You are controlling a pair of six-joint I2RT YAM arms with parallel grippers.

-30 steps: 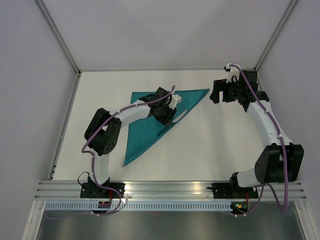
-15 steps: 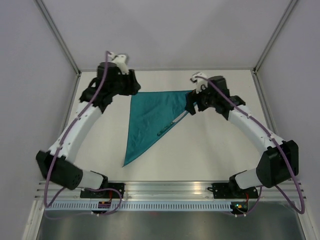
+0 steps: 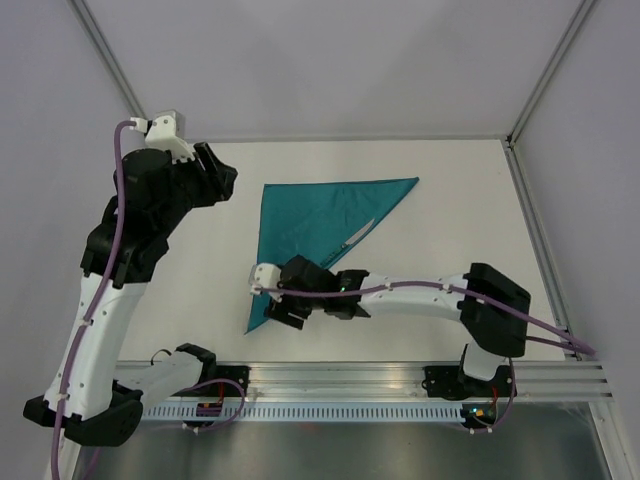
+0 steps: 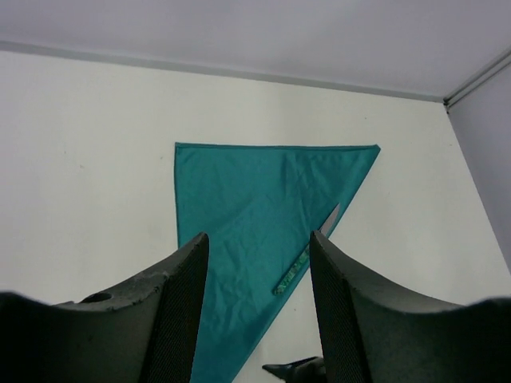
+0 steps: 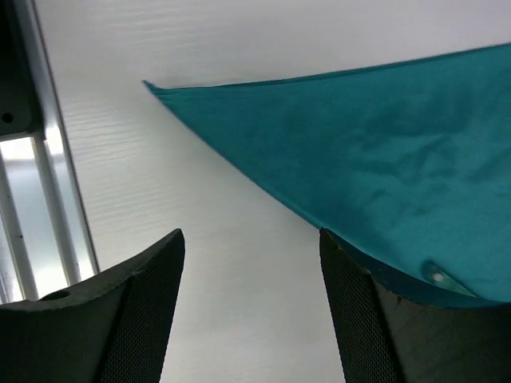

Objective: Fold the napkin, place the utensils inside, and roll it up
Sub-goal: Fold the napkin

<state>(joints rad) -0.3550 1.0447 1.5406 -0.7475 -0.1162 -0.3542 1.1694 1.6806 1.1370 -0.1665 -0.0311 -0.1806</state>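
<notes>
Reaching across the lower centre of the overhead frame, the right gripper (image 5: pixel 250 235) now sits with jaws spread and empty at the lower-left tip of the napkin (image 3: pixel 305 220); a second ago we logged it at upper right. The left gripper (image 4: pixel 257 236), also spread and empty, has lifted off the cloth to upper left. The napkin lies as a folded triangle on the table (image 3: pixel 470 230), utensils (image 3: pixel 362 232) along its long edge. We judge placing done, with rolling from that tip next.

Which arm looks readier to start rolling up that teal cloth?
Right, probably. The right gripper hangs low and open beside the near corner of the napkin. The left gripper is raised high at the far left, away from it.
</notes>
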